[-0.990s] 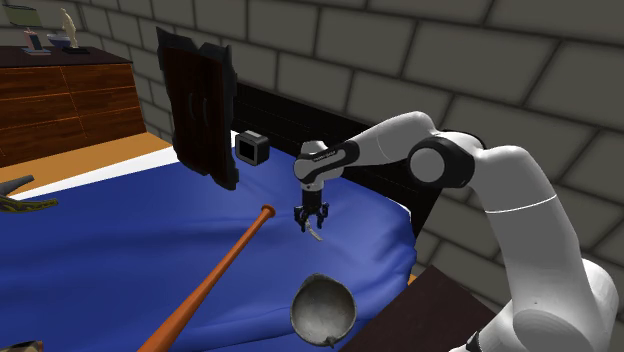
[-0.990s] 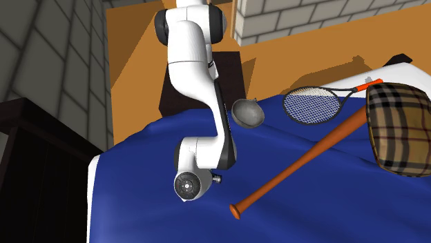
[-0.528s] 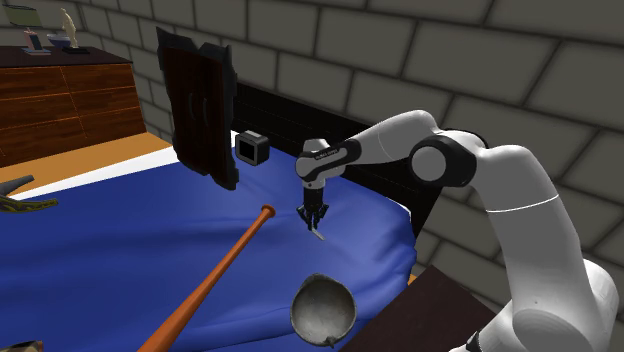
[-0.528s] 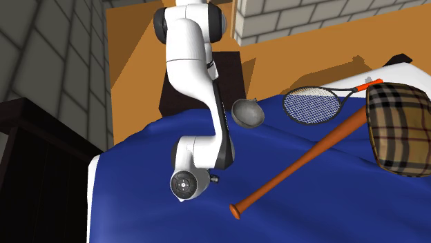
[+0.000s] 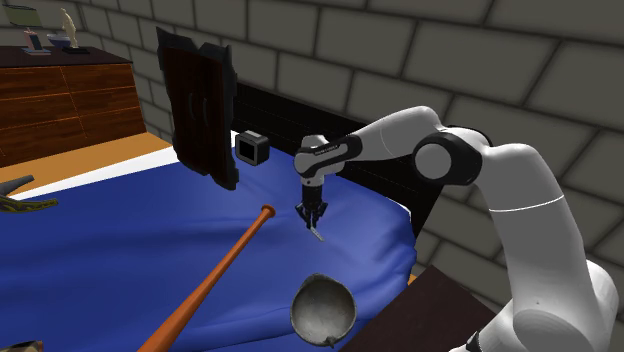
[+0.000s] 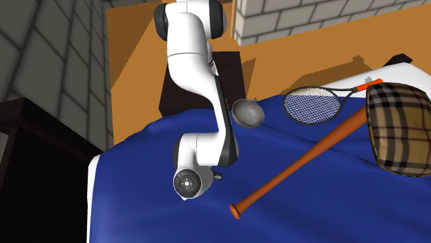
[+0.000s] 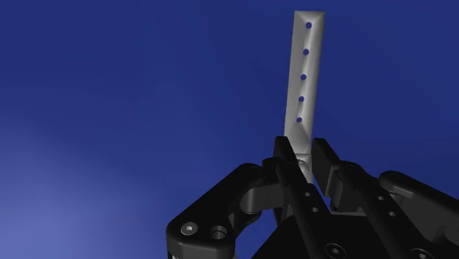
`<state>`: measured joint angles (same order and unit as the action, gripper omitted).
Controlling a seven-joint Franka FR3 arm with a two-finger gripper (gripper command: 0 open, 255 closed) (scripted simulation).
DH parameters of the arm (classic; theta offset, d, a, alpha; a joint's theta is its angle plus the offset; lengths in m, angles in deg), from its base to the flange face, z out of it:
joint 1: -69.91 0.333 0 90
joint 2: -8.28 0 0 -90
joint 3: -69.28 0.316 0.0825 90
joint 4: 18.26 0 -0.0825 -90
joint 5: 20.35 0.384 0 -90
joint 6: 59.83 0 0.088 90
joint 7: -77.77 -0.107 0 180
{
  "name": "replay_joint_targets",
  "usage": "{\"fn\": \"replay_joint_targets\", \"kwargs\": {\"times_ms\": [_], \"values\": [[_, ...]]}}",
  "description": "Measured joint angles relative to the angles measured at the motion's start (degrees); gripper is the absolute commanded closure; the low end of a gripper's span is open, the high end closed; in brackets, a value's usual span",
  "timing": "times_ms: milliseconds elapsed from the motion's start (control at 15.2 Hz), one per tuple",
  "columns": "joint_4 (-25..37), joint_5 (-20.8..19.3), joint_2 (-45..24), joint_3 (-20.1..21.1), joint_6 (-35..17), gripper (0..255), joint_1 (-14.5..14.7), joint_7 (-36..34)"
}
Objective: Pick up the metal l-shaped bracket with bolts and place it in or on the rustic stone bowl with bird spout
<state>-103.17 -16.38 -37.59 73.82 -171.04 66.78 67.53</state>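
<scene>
shoulder view: the gripper (image 5: 312, 213) points down over the bed (image 5: 120, 240), near its corner by the headboard (image 5: 280, 115). its fingers are closed on the upper end of the bracket (image 5: 317, 233), which slants down from the tips just above the blue cover. the bowl (image 5: 323, 308) sits apart at the bed's edge nearest the stand, beside a bat (image 5: 215, 278). second exterior view: the bowl (image 6: 247, 112) lies at the bed's far edge, beyond the arm. wrist view: both fingers (image 7: 322, 158) clamp the bracket (image 7: 304, 81) at its near end, and its five holes run away from the hand.
</scene>
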Motion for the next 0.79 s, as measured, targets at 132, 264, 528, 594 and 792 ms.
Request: {"fn": "replay_joint_targets", "kwargs": {"times_ms": [132,264,528,594,792], "values": [[-0.1,0.0,1.0,0.0,0.9,255,-0.1,0.0],[0.2,0.0,1.8,0.0,2.0,255,-0.2,-0.1],[0.1,0.1,3.8,0.1,3.9,255,-0.1,-0.4],[-0.3,0.1,4.5,0.2,4.2,255,-0.2,-0.4],[0.1,0.2,5.6,0.2,5.7,255,-0.2,-0.5]]}}
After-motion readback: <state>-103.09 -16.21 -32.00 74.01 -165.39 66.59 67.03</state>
